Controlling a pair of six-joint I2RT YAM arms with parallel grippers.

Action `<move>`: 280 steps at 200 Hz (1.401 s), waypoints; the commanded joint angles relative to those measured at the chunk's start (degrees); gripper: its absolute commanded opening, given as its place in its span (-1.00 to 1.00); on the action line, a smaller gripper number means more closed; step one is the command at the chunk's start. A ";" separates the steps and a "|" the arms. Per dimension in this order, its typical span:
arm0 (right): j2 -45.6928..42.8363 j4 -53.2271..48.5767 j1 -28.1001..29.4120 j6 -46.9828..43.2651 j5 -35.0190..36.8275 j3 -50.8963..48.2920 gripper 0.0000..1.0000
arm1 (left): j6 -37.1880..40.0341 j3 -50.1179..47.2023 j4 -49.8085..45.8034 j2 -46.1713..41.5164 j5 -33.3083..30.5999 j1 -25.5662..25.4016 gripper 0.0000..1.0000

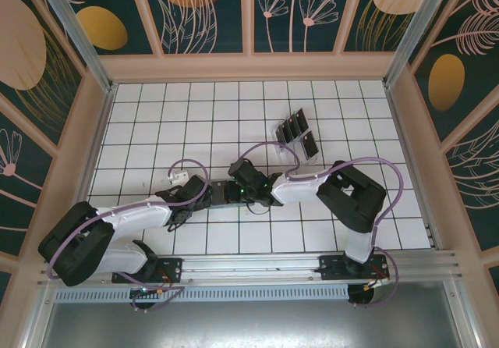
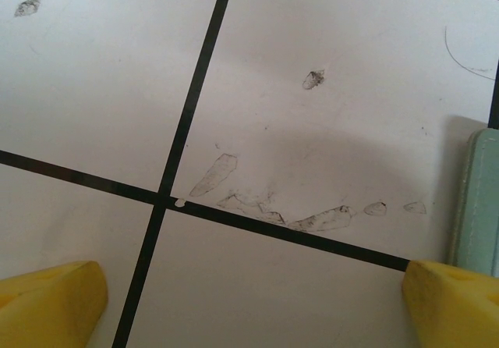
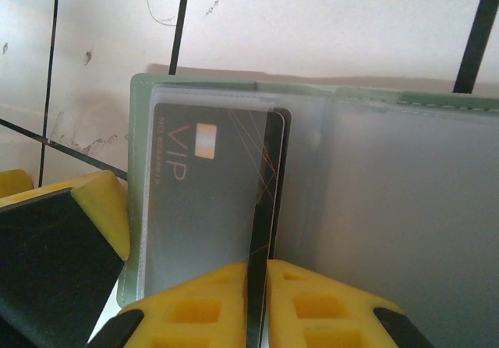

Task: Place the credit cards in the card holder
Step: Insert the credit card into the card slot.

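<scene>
Holder [image 1: 226,202] lies mid-table where your two arms meet; spare cards [image 1: 300,129] stand in a clear tray [image 1: 279,136] farther off. Left wrist view: your left gripper [image 2: 249,309] is spread wide, one finger [image 2: 452,305] against the holder's edge, so let it brace there. Right wrist view: your right gripper [image 3: 257,301] pinches the near edge of a card [image 3: 210,200] mostly under the clear sleeve [image 3: 390,207]; push it flat and straight, and I'd release only once it seats

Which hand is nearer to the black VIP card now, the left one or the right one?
Right. The right hand pinches the VIP card at its edge; the left hand stands open beside the card holder, off the card.
</scene>
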 commanded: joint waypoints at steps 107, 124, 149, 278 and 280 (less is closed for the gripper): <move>-3.72 -2.81 0.17 -1.78 -0.68 3.06 -0.30 | -1.55 -1.17 1.38 -1.65 3.15 0.31 0.97; -6.59 -4.04 -0.53 -2.57 -0.21 2.75 -0.22 | -2.19 -0.17 -1.54 -4.23 0.78 0.26 0.97; -9.95 -5.91 -1.82 -3.98 0.31 2.09 -0.15 | -2.15 1.16 -4.89 -8.60 -2.41 0.25 0.98; -11.87 -15.63 -4.52 -12.65 7.22 1.98 -0.07 | 4.44 4.52 1.66 -6.37 -6.10 0.33 0.98; -12.25 -15.56 -4.51 -12.55 7.29 1.76 -0.07 | 4.42 4.34 1.94 -6.49 -6.08 0.32 0.98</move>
